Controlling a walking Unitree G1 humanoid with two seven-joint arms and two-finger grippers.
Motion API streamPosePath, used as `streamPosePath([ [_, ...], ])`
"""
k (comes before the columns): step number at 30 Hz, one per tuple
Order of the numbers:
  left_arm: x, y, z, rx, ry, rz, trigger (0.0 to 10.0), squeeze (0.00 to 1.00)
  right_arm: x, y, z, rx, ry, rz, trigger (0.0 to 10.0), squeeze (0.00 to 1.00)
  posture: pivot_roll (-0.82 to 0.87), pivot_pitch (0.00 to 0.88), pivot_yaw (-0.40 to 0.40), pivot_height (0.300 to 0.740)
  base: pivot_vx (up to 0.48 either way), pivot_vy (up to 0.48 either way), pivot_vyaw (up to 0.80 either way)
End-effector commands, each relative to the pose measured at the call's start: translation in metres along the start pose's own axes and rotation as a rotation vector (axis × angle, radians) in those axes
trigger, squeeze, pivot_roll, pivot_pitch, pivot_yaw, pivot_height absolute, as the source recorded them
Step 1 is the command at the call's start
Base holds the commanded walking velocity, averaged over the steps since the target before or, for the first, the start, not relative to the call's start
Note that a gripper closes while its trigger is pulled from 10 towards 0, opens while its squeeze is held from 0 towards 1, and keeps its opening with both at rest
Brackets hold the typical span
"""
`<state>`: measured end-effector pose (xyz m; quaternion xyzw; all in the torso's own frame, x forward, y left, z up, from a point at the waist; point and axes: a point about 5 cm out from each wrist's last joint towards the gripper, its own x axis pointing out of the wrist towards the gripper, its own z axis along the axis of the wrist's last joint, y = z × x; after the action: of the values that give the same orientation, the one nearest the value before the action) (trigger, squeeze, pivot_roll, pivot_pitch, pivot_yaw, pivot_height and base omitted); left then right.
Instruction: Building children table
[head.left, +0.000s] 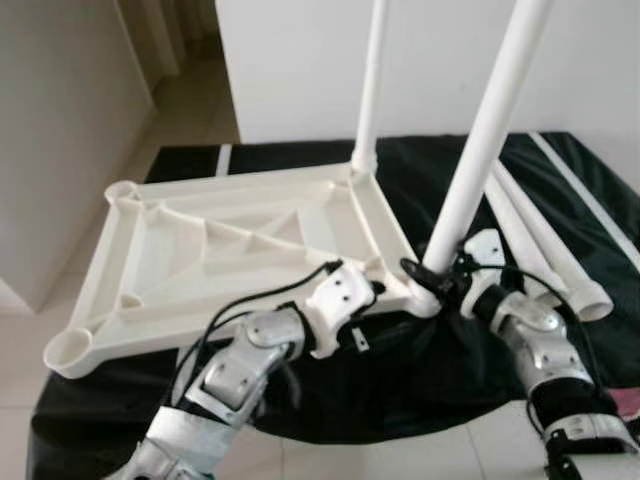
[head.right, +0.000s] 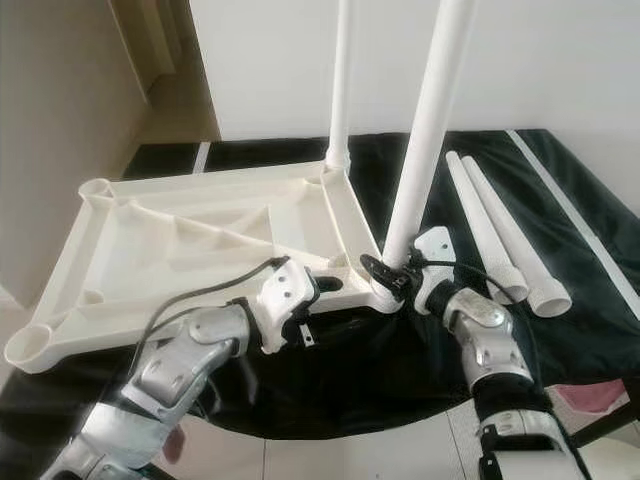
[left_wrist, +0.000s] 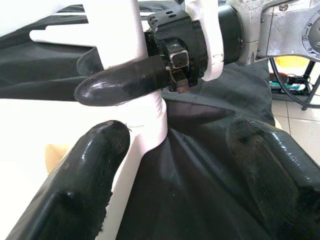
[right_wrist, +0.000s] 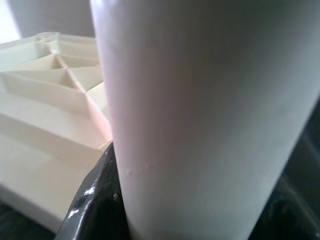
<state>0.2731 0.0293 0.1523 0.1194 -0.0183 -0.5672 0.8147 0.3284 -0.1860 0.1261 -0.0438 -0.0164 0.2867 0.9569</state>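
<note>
A white plastic tabletop lies upside down on a black cloth. One white leg stands upright in its far right corner socket. A second leg stands tilted at the near right corner, and my right gripper is shut on its base. The right wrist view shows that leg up close with a black finger against it. My left gripper is open at the tabletop's near edge, just left of that corner. In the left wrist view its fingers are spread wide beside the socket.
Two loose white legs lie on the black cloth to the right. The two left corner sockets stand open. A white wall rises behind, and pale floor tiles run off at the far left.
</note>
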Motion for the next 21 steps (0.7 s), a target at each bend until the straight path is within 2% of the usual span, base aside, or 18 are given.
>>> streamPosePath([
  [1,-0.001,0.001,-0.003,0.000,0.009,-0.034,10.0,0.00,-0.001,0.008,-0.017,0.037,0.084,-0.049,10.0,0.00,-0.08,0.000,0.023,0.740,0.000,0.000,0.00],
  [3,-0.001,-0.001,-0.004,-0.007,0.012,-0.035,10.0,0.00,0.000,0.009,-0.018,0.031,0.098,-0.134,10.0,0.00,-0.09,0.000,0.026,0.740,0.000,0.000,0.00],
  [6,-0.001,-0.001,-0.005,-0.008,0.014,-0.034,10.0,0.00,0.001,0.011,-0.017,0.032,0.098,-0.170,10.0,0.00,-0.09,0.000,0.025,0.740,0.000,0.000,0.00],
  [7,-0.002,-0.001,-0.005,-0.009,0.016,-0.031,10.0,0.00,0.001,0.013,-0.016,0.050,0.097,-0.228,10.0,0.00,-0.09,0.000,0.024,0.740,0.000,0.000,0.00],
  [11,-0.002,0.000,-0.005,-0.005,0.017,-0.026,10.0,0.00,0.001,0.016,-0.015,0.072,0.093,-0.296,10.0,0.00,-0.09,0.000,0.023,0.740,0.000,0.000,0.00],
  [15,-0.002,0.001,-0.006,-0.010,0.016,-0.016,10.0,0.00,-0.003,0.026,-0.017,0.125,0.085,-0.572,10.0,0.00,-0.09,0.000,0.026,0.740,0.000,0.000,0.00],
  [16,-0.002,0.001,-0.006,-0.010,0.016,-0.016,10.0,0.00,-0.003,0.026,-0.017,0.125,0.085,-0.572,10.0,0.00,-0.09,0.000,0.026,0.740,0.000,0.000,0.00],
  [19,-0.002,0.000,-0.005,-0.020,0.006,-0.009,10.0,0.00,-0.005,0.031,-0.018,0.156,0.098,-0.719,10.0,0.00,-0.09,0.000,0.024,0.740,0.000,0.000,0.00],
  [21,-0.003,0.000,-0.005,-0.033,0.000,-0.007,10.0,0.00,-0.002,0.040,-0.016,0.200,0.088,-0.737,10.0,0.00,-0.09,0.000,0.029,0.740,0.000,0.000,0.00],
])
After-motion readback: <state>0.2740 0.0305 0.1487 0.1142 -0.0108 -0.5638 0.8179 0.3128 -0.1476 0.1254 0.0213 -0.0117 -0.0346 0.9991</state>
